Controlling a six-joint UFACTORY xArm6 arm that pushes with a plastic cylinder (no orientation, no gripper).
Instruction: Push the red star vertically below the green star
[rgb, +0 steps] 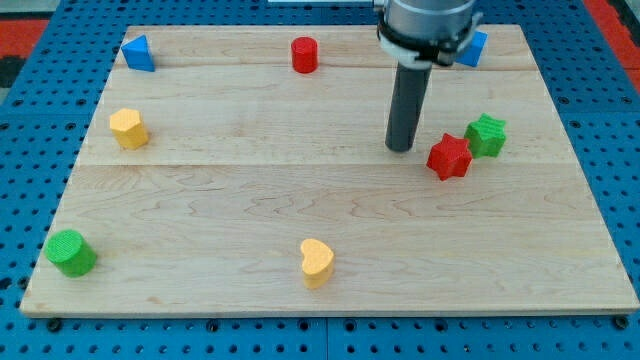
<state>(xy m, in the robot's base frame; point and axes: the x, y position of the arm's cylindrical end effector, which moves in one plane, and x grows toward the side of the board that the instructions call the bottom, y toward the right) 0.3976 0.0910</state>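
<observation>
The red star (449, 157) lies on the wooden board (250, 200) at the view's right. The green star (487, 135) sits just up and to the right of it, the two nearly touching. My tip (401, 148) rests on the board a short way to the left of the red star, with a small gap between them. The dark rod rises from the tip toward the view's top.
A red cylinder (304, 55) is at the top middle. Blue blocks sit at the top left (138, 53) and top right (472, 48), the latter partly hidden by the arm. A yellow block (129, 128), a green cylinder (70, 252) and a yellow heart (316, 262) also lie here.
</observation>
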